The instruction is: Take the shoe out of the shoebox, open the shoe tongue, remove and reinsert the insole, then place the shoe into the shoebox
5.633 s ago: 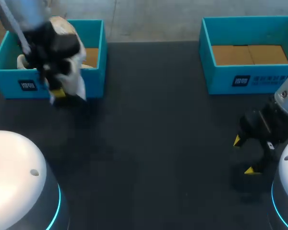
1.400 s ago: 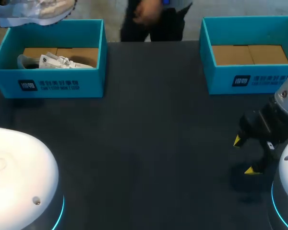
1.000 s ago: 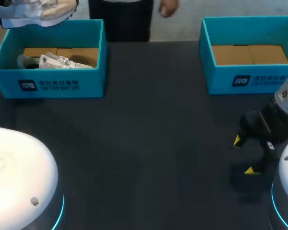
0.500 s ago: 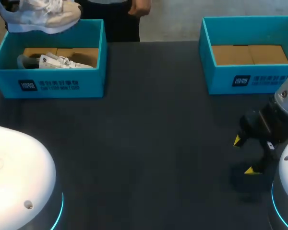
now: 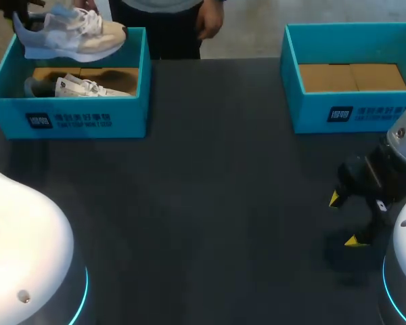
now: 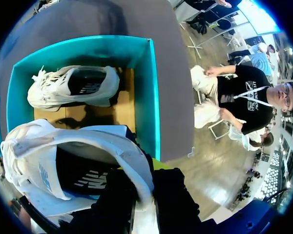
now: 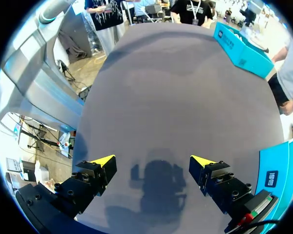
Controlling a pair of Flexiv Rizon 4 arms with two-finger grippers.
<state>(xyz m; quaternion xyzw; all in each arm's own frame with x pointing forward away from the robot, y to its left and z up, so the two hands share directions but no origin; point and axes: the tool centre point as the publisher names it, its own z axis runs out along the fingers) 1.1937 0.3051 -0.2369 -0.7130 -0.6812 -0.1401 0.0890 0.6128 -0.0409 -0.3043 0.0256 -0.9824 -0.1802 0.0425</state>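
A white and beige shoe point(image 5: 71, 37) hangs in the air over the back of the left teal shoebox point(image 5: 68, 122). My left gripper point(image 6: 145, 187) is shut on its heel collar, with the white rim of the shoe point(image 6: 63, 161) running between the dark fingers. In the head view that gripper is almost out of sight at the top left corner. A second white shoe point(image 5: 78, 87) stands upright on the cardboard floor of the box point(image 6: 151, 97), under the held one. My right gripper point(image 5: 343, 219) stands open over the bare table at the right, its fingers point(image 7: 103, 163) wide apart with nothing between them.
A second teal shoebox point(image 5: 352, 112) stands at the back right, holding only its brown cardboard floor. Dark tabletop point(image 5: 210, 189) stretches between the two boxes. White robot bases fill the lower left and lower right corners of the head view.
The held shoe has come down and to the right from the view's top edge, now hanging lower over the left box. The right arm has not moved.
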